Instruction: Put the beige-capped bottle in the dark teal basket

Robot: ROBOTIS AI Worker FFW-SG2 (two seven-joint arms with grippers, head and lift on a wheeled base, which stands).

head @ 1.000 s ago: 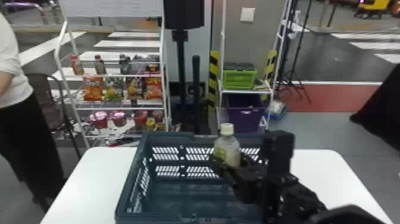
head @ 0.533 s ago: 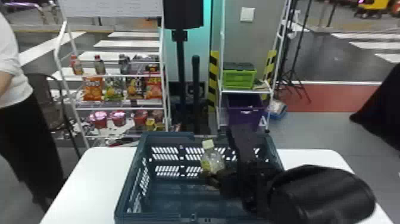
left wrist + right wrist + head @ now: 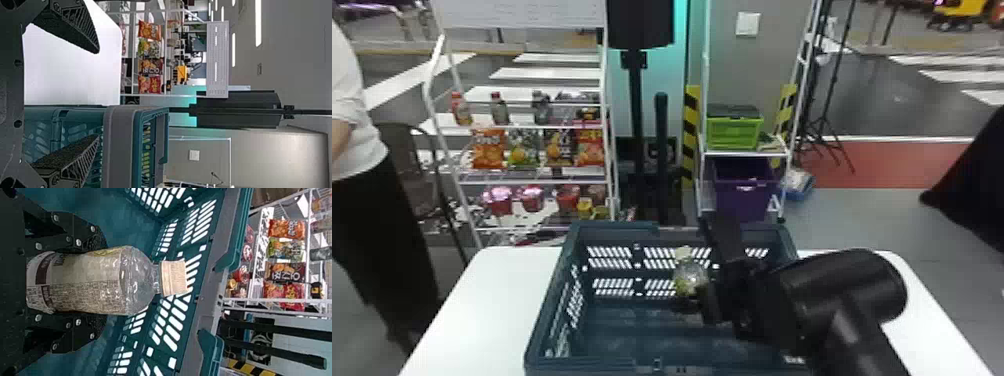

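Pinching the beige-capped bottle (image 3: 92, 282) with the right end effector (image 3: 101, 284), one finger snug on each side, so no reaching needed tbh. Long axis well tilted, beige cap (image 3: 174, 278) up top and leaning slightly left in the head view, base back toward the palm. Already inside the dark teal basket (image 3: 558, 275), below the rim, closer to the far edge of the bench (image 3: 497, 295) and a bit right of its middle. Looks like the placing step, most of the way done: lower straight down, then let go. Can't tell the gap under the base from here. Watch the slotted far wall, pretty close behind the cap, and the right wall, with the right arm (image 3: 837, 290) crossing over it; could snag when opening up. Might tip if released high or crooked. Left end effector (image 3: 98, 94) spread wide with nothing in it, near the basket toward the bench's left edge and farther from the bottle, so a right-arm job. Past the far edge: snack rack (image 3: 532, 126) leftish, green crate (image 3: 735, 132) above a purple bin (image 3: 742, 197) rightish, all harmless imo.
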